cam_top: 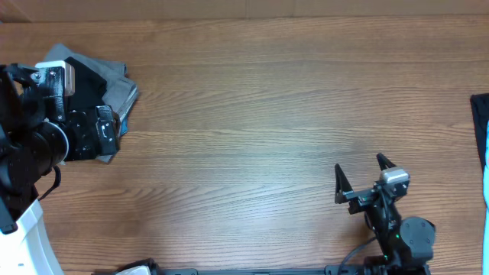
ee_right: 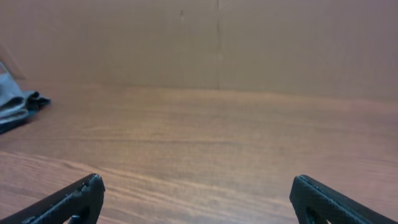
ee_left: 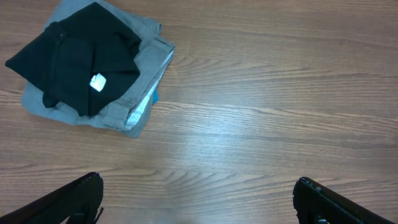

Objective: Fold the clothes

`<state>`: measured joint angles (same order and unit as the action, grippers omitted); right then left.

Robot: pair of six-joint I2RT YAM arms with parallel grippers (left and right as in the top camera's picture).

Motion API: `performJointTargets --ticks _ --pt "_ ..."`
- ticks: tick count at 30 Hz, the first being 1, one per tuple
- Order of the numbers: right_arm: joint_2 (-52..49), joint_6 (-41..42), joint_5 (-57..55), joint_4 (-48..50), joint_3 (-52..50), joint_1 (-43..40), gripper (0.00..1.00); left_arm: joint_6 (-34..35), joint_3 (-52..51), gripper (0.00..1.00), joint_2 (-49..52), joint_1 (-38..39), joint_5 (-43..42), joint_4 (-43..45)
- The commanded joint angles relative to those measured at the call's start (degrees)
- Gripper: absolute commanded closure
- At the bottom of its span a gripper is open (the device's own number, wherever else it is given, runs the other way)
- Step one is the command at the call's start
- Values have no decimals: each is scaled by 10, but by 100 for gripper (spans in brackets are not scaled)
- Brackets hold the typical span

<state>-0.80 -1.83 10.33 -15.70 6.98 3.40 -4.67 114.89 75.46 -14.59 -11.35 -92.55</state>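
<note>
Left hand [ee_left: 198,184] and right hand [cam_top: 358,162] stand wide, empty; gripping the black soft garment [ee_left: 81,56] may drag the grey folded trousers [ee_left: 144,78].

The brown wood-grain table [cam_top: 252,114] carries one stack in its far-left area. The stack consists of the light grey folded fabric trousers [ee_left: 140,87] at the bottom and the black folded fabric garment [ee_left: 81,59] on top of them. In the left wrist view the garment covers the left part of the stack, and the trousers project past it on the right. A small white square tag [ee_left: 97,82] lies on the garment's upper face.

The left gripper [ee_left: 198,186] is near the stack and not touching it, with bare table between its fingers. The right gripper [cam_top: 359,164] is near the table's front edge, right of centre and well apart from the stack.

A dark fabric piece with a blue edge [cam_top: 481,130] lies at the table's right edge. A brown flat panel [ee_right: 217,43] stands behind the table's far edge.
</note>
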Motion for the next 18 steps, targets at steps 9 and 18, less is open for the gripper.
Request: performJointTargets --ticks 9,18 --pt "6 19 15 56 -38 -3 0 2 0 0 3 4 -5 2" --pt "6 19 15 56 -38 -3 0 2 0 0 3 4 -5 2"
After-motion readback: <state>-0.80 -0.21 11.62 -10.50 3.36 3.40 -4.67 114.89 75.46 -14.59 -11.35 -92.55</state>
